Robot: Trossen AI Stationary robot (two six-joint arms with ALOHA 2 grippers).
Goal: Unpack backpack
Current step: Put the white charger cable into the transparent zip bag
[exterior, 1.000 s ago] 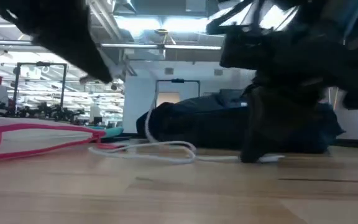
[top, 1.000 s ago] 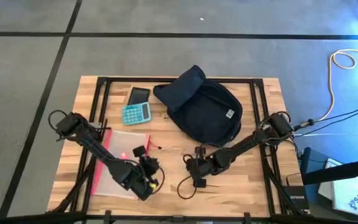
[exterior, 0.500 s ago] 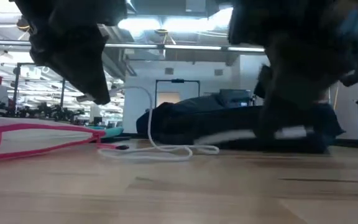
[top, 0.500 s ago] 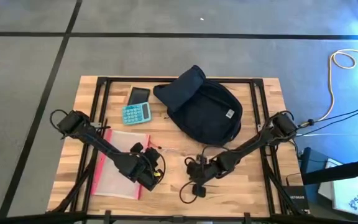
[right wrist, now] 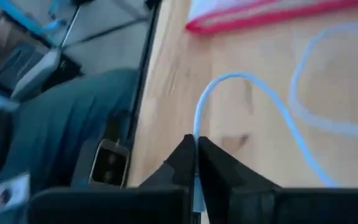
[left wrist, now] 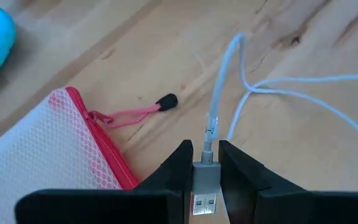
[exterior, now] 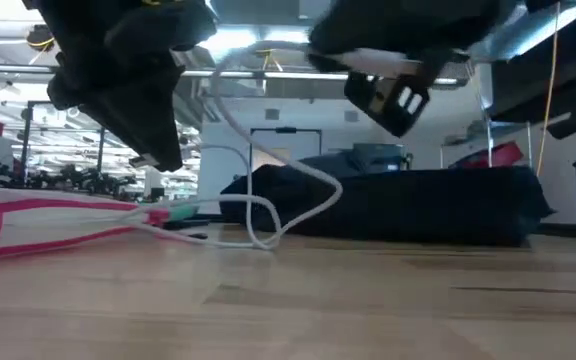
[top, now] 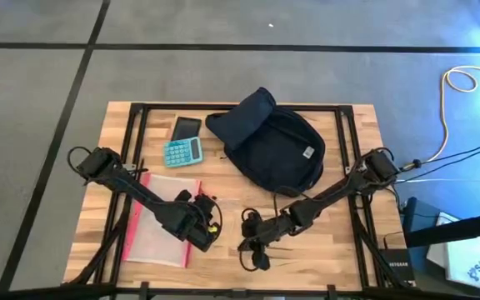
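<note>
At the near edge of the wooden table [top: 340, 242], the right gripper [top: 252, 242] is seen lifted clear of the surface, its fingers [right wrist: 185, 158] pressed nearly together on one end of a white USB cable [left wrist: 272, 87], which is pinched between them. Just beside it, toward the left, the left gripper [top: 208, 233] is held above the table as well, and the cable's silver USB plug [left wrist: 205, 193] is clamped between its two dark fingers [left wrist: 176, 165], the jaws being closed down to the plug's width. Between the two grippers the cable is draped in loose loops, and part of it is laid on the wood. Under the left arm a clear mesh zip pouch [top: 161, 221] with a red edge is laid flat, and its red zip pull [left wrist: 129, 115] is stretched out on the table beside the cable. Farther back, a turquoise calculator [top: 182, 152] is placed near the left rear corner, with a dark phone [top: 185, 127] just behind it. The dark navy backpack [top: 269, 146] is found at the middle rear of the table, lying flat, well apart from both grippers and touched by neither.
</note>
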